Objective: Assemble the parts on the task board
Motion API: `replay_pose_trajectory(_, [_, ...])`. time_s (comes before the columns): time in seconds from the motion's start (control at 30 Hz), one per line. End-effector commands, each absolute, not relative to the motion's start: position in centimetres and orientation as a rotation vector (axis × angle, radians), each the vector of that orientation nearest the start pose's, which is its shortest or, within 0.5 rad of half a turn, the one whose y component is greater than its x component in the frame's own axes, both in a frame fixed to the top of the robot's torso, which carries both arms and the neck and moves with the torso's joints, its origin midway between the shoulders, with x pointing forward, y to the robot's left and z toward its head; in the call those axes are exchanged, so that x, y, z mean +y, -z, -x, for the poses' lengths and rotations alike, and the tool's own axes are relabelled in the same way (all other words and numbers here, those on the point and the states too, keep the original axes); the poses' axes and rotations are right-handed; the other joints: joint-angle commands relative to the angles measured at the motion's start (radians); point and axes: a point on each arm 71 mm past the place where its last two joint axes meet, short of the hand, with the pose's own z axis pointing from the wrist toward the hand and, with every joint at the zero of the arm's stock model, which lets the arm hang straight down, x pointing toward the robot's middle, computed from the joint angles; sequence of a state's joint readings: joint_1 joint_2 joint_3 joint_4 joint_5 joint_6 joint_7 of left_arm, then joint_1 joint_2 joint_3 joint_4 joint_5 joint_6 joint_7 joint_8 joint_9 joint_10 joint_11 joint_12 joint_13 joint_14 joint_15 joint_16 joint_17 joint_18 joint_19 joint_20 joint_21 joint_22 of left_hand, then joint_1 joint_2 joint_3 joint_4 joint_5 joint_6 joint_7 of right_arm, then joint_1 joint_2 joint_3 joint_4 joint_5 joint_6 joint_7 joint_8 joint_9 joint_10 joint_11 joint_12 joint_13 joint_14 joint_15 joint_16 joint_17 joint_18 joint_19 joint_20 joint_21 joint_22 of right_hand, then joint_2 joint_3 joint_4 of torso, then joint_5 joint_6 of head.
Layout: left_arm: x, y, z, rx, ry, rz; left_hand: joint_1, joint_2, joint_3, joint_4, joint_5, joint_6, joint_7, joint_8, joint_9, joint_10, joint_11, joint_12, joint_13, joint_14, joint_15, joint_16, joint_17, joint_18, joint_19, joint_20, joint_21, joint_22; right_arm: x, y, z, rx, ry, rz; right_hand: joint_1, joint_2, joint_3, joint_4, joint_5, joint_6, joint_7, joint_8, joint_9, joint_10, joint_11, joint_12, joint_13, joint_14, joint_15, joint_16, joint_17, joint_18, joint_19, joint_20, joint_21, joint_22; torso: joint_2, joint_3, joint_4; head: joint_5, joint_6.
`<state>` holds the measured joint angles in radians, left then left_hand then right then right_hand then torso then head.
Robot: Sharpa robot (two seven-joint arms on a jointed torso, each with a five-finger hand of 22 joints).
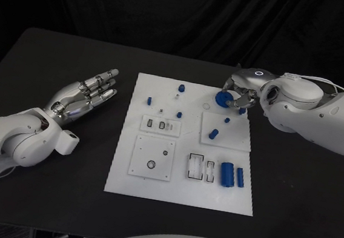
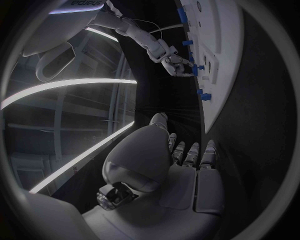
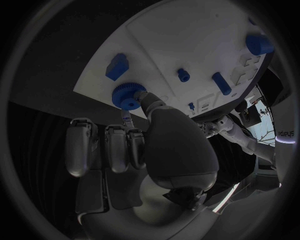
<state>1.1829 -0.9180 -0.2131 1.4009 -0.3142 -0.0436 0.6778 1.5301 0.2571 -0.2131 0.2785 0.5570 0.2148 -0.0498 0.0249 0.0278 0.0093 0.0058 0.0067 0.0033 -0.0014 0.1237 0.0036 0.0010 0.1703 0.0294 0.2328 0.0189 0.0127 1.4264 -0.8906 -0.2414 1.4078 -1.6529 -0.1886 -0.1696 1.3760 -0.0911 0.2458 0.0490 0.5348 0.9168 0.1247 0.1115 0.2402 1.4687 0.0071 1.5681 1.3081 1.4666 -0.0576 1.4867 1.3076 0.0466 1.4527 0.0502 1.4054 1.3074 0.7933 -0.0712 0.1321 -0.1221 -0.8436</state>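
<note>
The right hand (image 1: 240,93) is at the far right corner of the white task board (image 1: 181,185), and it pinches a round blue part (image 3: 128,96) with a ridged rim between thumb and fingertips, just above the board's edge. The left hand (image 1: 85,96) hovers above the black tabletop (image 1: 48,62) beside the board's left edge, its fingers stretched out and holding nothing.

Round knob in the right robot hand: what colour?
Blue. The knob pinched by the right robot hand shows best in the right wrist view.
</note>
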Motion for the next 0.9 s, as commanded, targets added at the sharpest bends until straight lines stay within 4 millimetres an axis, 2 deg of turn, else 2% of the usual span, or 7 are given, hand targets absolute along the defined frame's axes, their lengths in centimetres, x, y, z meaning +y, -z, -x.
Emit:
replay_pose_trajectory(0.03, [26.4,22.5,-46.4,1.461,1.701,0.606,0.013,0.0,0.006,0.002,0.004,-0.003,0.006,0.004,0.001,-0.001,0.006,-0.004,-0.001,0.001,0.006,-0.004,-0.001,0.009,0.001,0.006,0.005,0.002,-26.7,16.3,-51.5,1.709,-0.216,0.413,-0.011,0.001,0.011,-0.002,0.043,0.038,-0.031,0.089,0.18,0.102,-0.007,0.003,0.263,0.07,-0.006,-0.004,0.14,0.007,0.0,-0.004,-0.004,0.115,0.0,0.0003,-0.0005,0.001,0.002])
replay_pose_trajectory(0.17, [26.5,22.5,-46.4,1.462,1.699,0.608,0.014,0.0,0.007,0.001,0.004,-0.003,0.008,0.004,0.001,-0.001,0.006,-0.004,-0.001,0.001,0.007,-0.004,-0.001,0.009,0.001,0.007,0.005,0.002,-26.3,16.1,-51.0,1.689,-0.238,0.414,-0.025,0.0,0.016,0.001,0.047,0.034,-0.033,0.106,0.208,0.102,-0.005,0.003,0.263,0.072,-0.006,-0.003,0.144,0.006,0.004,-0.004,-0.002,0.12,0.0,-0.0002,0.0002,0.003,0.004])
replay_pose_trajectory(0.4, [26.6,22.5,-46.3,1.463,1.697,0.61,0.014,0.0,0.008,0.001,0.004,-0.002,0.01,0.004,0.001,0.0,0.006,-0.004,0.0,0.001,0.007,-0.004,-0.001,0.009,0.001,0.007,0.005,0.002,-25.0,14.8,-50.4,1.653,-0.277,0.428,-0.034,-0.002,0.018,0.003,0.029,0.029,-0.034,0.115,0.227,0.102,-0.004,0.003,0.263,0.073,-0.005,-0.003,0.145,0.005,0.005,-0.003,-0.002,0.121,0.0,-0.0008,0.0006,0.008,0.004])
replay_pose_trajectory(0.63, [26.6,22.5,-46.3,1.465,1.697,0.611,0.015,-0.001,0.009,0.0,0.004,-0.002,0.01,0.004,0.001,0.001,0.006,-0.004,0.0,0.001,0.008,-0.004,-0.001,0.009,0.002,0.008,0.005,0.002,-22.2,13.0,-49.6,1.603,-0.348,0.476,-0.04,-0.001,0.02,0.005,0.019,0.029,-0.034,0.12,0.237,0.102,-0.003,0.003,0.263,0.074,-0.004,-0.002,0.148,0.005,0.007,-0.002,-0.001,0.123,-0.001,-0.002,-0.0011,0.012,0.005])
replay_pose_trajectory(0.73, [26.5,22.5,-46.4,1.467,1.7,0.61,0.016,-0.001,0.009,0.0,0.003,-0.002,0.011,0.004,0.001,0.001,0.007,-0.004,0.0,0.001,0.009,-0.004,-0.001,0.009,0.002,0.009,0.006,0.002,-21.0,12.8,-49.5,1.595,-0.376,0.501,-0.042,0.0,0.02,0.006,0.016,0.028,-0.034,0.121,0.239,0.102,-0.002,0.003,0.263,0.074,-0.004,-0.001,0.15,0.004,0.008,-0.002,0.001,0.124,-0.001,-0.0027,0.0006,0.011,0.004])
replay_pose_trajectory(0.9, [26.3,22.5,-46.4,1.47,1.704,0.609,0.017,-0.002,0.011,-0.001,0.004,-0.004,0.011,0.003,0.001,0.001,0.009,-0.004,0.0,0.001,0.01,-0.004,-0.001,0.009,0.002,0.01,0.006,0.002,-19.4,12.8,-49.7,1.588,-0.403,0.532,-0.043,0.001,0.022,0.007,0.013,0.024,-0.034,0.12,0.241,0.102,-0.001,0.003,0.263,0.074,-0.003,-0.001,0.15,0.004,0.008,-0.002,0.001,0.125,-0.001,-0.0019,0.0022,0.01,0.002])
